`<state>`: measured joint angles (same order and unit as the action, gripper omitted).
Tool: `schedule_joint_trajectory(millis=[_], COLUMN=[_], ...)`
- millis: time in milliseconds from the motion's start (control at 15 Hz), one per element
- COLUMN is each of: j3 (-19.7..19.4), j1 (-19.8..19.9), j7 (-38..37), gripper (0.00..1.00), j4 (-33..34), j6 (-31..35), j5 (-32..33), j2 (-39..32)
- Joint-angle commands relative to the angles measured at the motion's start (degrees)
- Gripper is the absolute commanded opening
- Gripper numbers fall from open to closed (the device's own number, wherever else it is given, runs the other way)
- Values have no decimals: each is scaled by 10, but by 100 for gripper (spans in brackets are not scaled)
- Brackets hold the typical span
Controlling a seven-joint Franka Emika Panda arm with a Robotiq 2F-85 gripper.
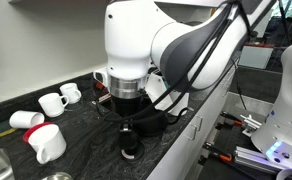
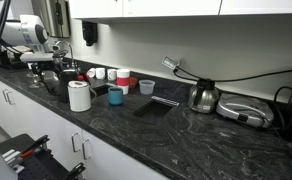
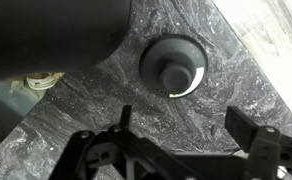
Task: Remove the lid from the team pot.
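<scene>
The small round black lid [image 3: 173, 65] with its knob lies flat on the dark marbled counter; it also shows in an exterior view as a small black shape [image 1: 129, 148] under the arm. The black pot [image 3: 56, 35] fills the upper left of the wrist view, beside the lid and apart from it. My gripper [image 3: 186, 120] is open and empty, a little above the counter, its two fingers just short of the lid. It points straight down in both exterior views [image 1: 127, 118] [image 2: 48, 66].
Several white mugs [image 1: 51, 102] stand or lie near the arm. Farther along the counter are a white jug [image 2: 79, 96], a blue cup [image 2: 115, 96], a red disc [image 2: 123, 82] and a steel kettle [image 2: 202, 97]. The counter's front edge [image 1: 181, 135] is close.
</scene>
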<state>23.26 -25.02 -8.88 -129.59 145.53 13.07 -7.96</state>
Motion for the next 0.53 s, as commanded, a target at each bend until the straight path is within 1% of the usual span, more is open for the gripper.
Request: schedule_joint_trajectory(millis=[0, 467], j3=[-4, -4], j1=[-4, -4], j7=[2, 2], gripper=[100, 100], j4=[6, 6], j6=[-2, -2], j5=[-6, -7], j2=[2, 1])
